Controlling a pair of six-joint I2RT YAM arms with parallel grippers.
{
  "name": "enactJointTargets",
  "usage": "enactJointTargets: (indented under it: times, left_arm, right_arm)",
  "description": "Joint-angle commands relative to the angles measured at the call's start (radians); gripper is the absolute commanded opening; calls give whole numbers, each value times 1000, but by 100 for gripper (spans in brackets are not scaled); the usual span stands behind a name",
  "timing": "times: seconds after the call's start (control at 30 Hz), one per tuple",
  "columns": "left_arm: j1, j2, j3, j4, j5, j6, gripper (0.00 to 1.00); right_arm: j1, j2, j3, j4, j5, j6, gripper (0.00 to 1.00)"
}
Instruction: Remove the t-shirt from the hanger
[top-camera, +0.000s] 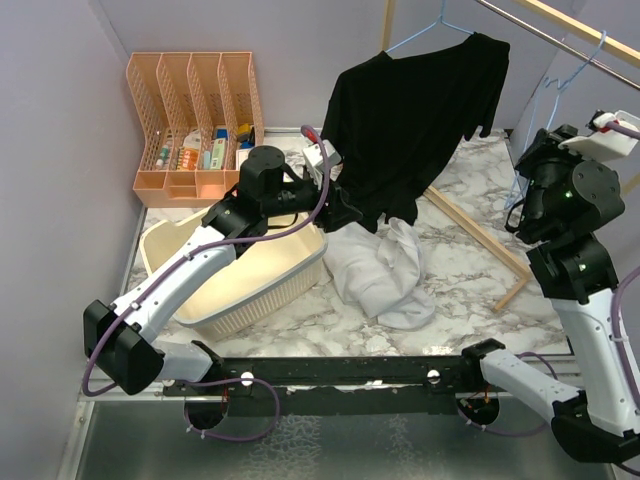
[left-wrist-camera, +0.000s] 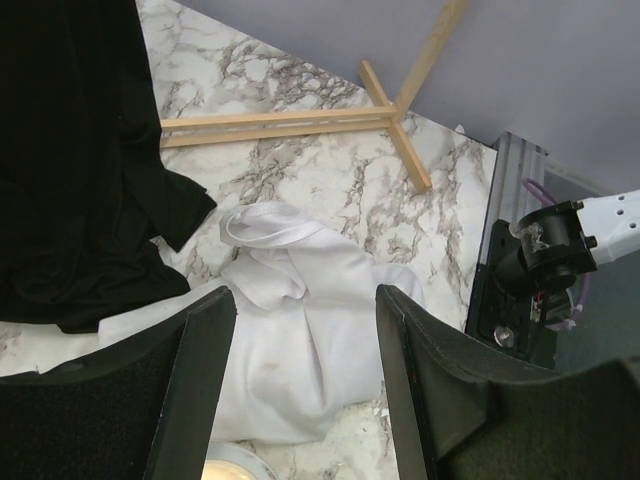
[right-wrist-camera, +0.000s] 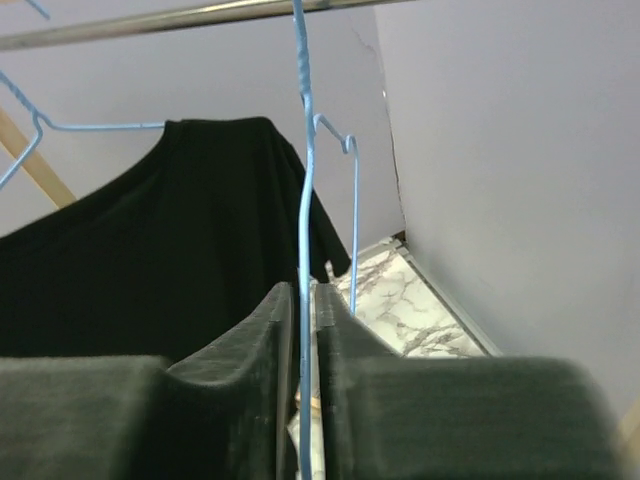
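The black t-shirt (top-camera: 415, 120) hangs on a blue hanger (top-camera: 425, 32) from the rail, its hem reaching down to the table. My left gripper (top-camera: 350, 210) is at that hem. In the left wrist view the left gripper (left-wrist-camera: 305, 330) stands open over a white garment (left-wrist-camera: 300, 340), with the t-shirt (left-wrist-camera: 70, 180) to its left and nothing between the fingers. My right gripper (top-camera: 530, 160) is raised at the right. In its wrist view the right gripper (right-wrist-camera: 303, 300) is shut on the thin wire of an empty blue hanger (right-wrist-camera: 304, 180), and the t-shirt (right-wrist-camera: 150, 260) hangs to its left.
A crumpled white garment (top-camera: 385, 265) lies below the t-shirt. A cream basket (top-camera: 240, 270) sits under the left arm, with an orange desk organiser (top-camera: 195, 120) behind it. The wooden rack foot (top-camera: 480, 230) crosses the marble table, and the metal rail (top-camera: 540, 35) runs overhead.
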Motion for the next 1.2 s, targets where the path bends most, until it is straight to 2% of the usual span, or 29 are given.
enactJointTargets:
  times: [0.0, 0.07, 0.13, 0.2, 0.33, 0.57, 0.8, 1.17]
  left_arm:
    - [-6, -4, 1, 20, 37, -17, 61]
    - [-13, 9, 9, 13, 39, -15, 61]
    - [-20, 27, 23, -5, 39, -10, 62]
    - [-30, 44, 40, -31, 35, 0, 62]
    - [-89, 86, 65, -82, -83, 11, 62]
    - [-250, 222, 80, -92, -290, 22, 62]
    - [-325, 412, 63, -3, -420, -3, 67]
    - [-401, 626, 131, 8, -511, -29, 74]
  right_arm:
    - [4, -39, 54, -105, -98, 51, 32]
    - [4, -61, 75, -168, -150, 70, 51]
    - [4, -82, 103, -260, -207, 90, 64]
    - [4, -107, 136, -349, -265, 106, 87]
    - [4, -207, 162, -493, -382, 135, 100]
    - [4, -422, 132, -563, -602, 139, 100]
    - [4, -475, 79, -580, -792, 123, 100]
    - [4, -524, 41, -565, -781, 103, 100]
